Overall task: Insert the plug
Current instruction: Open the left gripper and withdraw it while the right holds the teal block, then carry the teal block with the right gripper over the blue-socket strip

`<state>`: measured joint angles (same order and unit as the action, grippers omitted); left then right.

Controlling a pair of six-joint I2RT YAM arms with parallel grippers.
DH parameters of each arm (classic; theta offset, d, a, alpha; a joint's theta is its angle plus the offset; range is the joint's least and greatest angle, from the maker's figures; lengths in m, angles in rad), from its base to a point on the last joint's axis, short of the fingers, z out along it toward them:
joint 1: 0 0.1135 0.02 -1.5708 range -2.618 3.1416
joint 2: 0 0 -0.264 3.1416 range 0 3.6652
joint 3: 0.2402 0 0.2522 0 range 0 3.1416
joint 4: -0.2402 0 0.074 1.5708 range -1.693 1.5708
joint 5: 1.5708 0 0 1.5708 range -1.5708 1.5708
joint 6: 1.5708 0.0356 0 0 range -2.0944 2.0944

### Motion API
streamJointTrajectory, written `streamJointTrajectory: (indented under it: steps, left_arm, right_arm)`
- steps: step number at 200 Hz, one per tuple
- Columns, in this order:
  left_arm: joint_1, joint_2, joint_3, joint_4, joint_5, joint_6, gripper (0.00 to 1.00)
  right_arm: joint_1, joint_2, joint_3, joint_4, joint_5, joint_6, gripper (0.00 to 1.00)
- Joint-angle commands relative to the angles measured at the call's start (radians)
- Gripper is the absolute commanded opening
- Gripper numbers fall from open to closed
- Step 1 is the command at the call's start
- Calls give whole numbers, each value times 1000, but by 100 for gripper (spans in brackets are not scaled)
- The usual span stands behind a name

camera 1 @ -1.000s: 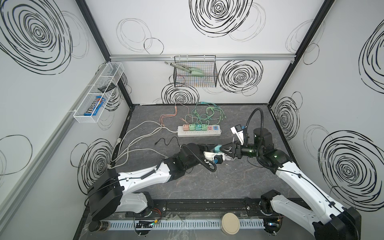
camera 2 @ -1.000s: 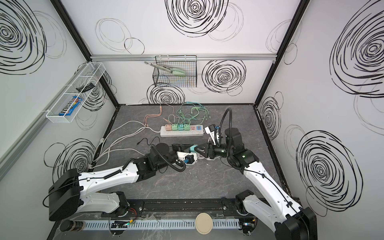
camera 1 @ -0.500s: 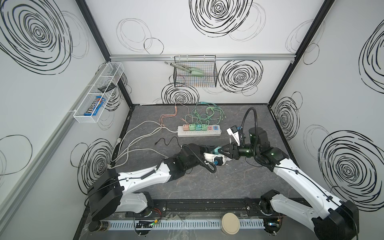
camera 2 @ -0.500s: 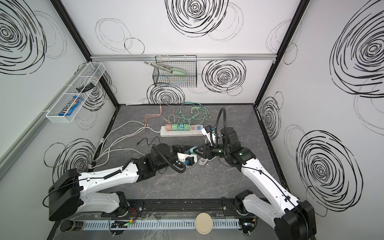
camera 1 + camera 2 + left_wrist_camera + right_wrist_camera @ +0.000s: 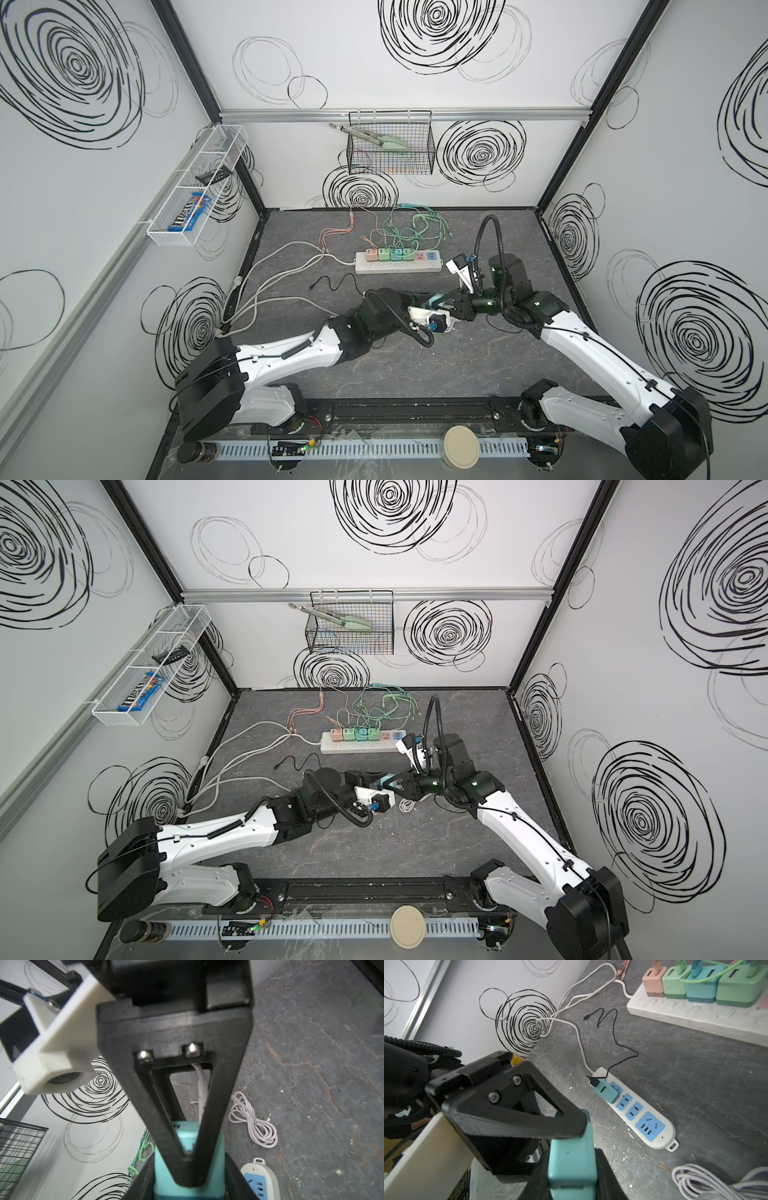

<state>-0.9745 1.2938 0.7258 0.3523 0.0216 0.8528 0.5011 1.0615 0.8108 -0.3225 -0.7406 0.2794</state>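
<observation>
Far left wall: white wire rack (image 5: 195,183) with a blue candy packet (image 5: 189,214) in its near compartment. White cables (image 5: 282,266) run from that side across the dark worktop (image 5: 457,365) to a long white power strip (image 5: 397,266) near the back, which carries pink, green and teal adapters in a row.

Left arm reaches in low toward the centre. Left end effector (image 5: 188,1184): partly open, its fingers flanking and pressing the two sides of the teal plug (image 5: 571,1159), which it holds clear of the worktop.

The plug sits mid-scene, between the two end effectors where they meet tip to tip; in both top views only a sliver of teal shows there.

Right end effector (image 5: 572,1178): narrowly open and set on the same plug from the opposite end. The right wrist view shows a black finger against each side of the teal body. One triangular finger of each arm lies across the plug in the other arm's wrist view.

On the worktop beneath: a short white strip with blue sockets (image 5: 652,1126), one socket filled by a teal adapter (image 5: 608,1091) with a black cable. A coiled lilac cable (image 5: 253,1124) lies just beside it.
</observation>
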Motion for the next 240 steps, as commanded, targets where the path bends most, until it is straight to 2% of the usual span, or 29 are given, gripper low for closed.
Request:
streamJointTrajectory:
  steps: [1, 5, 17, 43, 81, 87, 110, 139, 176, 191, 212, 240]
  left_arm:
    - [-1, -12, 26, 35, -14, -7, 0]
    - [-1, -14, 26, 36, -11, -12, 2]
    - [-2, -25, 15, 59, -9, -52, 27]
    - [7, -70, -25, 114, -7, -140, 67]
    - [29, -170, -82, 116, -59, -272, 99]
    - [35, -189, -96, 120, -68, -294, 96]
    - [53, -278, -152, 149, -126, -386, 96]
    - [73, -382, -230, 256, -278, -537, 96]
    - [133, -479, -273, 241, -418, -718, 96]
    - [174, -504, -262, 154, -490, -820, 96]
    - [251, -532, -246, 47, -465, -946, 96]
    - [328, -547, -216, -74, -428, -1012, 96]
  right_arm:
    - [8, -22, 36, -6, -23, 27, 12]
    - [8, -22, 35, -5, -22, 24, 9]
    - [8, -21, 37, -7, -13, 10, 0]
    - [9, -16, 51, -23, 37, -52, 0]
    - [10, -19, 41, 20, 175, -115, 0]
    - [9, -22, 37, 34, 204, -117, 0]
    - [9, -39, 13, 87, 316, -121, 0]
    - [8, -60, -7, 122, 411, -166, 0]
    - [10, -37, 0, 73, 348, -311, 0]
    - [10, -18, 11, 47, 353, -344, 0]
    - [10, -3, 29, 26, 356, -391, 0]
    - [19, 17, 39, 15, 384, -457, 0]
